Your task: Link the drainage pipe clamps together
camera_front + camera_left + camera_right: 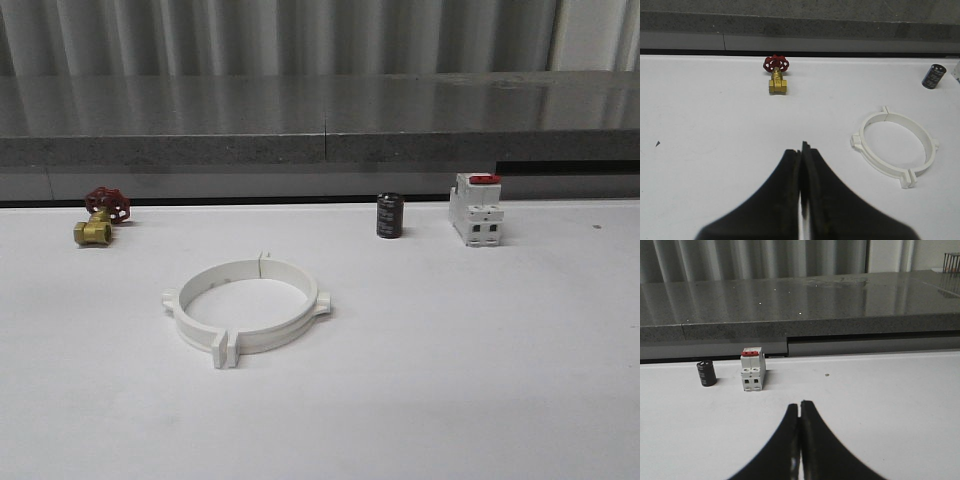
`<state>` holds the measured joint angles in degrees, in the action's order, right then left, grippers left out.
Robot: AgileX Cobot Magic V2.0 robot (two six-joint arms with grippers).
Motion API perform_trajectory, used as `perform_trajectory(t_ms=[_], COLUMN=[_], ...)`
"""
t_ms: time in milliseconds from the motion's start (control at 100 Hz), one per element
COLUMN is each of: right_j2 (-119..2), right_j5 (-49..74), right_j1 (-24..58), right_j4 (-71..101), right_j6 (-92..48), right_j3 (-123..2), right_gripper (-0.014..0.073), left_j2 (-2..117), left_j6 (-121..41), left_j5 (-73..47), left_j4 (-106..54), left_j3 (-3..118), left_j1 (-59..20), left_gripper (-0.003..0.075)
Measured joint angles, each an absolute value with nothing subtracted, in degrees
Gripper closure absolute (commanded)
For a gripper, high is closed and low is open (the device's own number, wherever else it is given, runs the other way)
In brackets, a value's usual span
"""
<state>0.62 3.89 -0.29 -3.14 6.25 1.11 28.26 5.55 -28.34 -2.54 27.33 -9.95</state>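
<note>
Now clamps (896, 148) joined — near left end effector (801, 150).

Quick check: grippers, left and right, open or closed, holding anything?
Left gripper: closed, holding nothing.
Right gripper: closed, holding nothing.

Even, soft light falls on my white worktop (480, 380) — shadows are faint, just a thin one under the white plastic hoop of two half-rings (245, 305). The polished grey stone ledge (320, 110) carries streaky glare — pictures slightly grainy, reasonably sharp.
</note>
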Motion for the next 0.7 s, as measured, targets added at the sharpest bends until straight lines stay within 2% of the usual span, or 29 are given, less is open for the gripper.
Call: perform_trajectory(t_ms=[700], right_j2=[0.6], right_j5=[1.8], right_j1=[-0.3], right_j4=[-3.1], right_j6=[6.3], right_j3=[1.6], right_gripper=[0.066], left_j2=[28.3], left_j6=[5.6], left_j5=[-28.3], left_j4=[-2.5], left_j3=[27.3], left_j1=[-10.0], left_gripper=[0.0741])
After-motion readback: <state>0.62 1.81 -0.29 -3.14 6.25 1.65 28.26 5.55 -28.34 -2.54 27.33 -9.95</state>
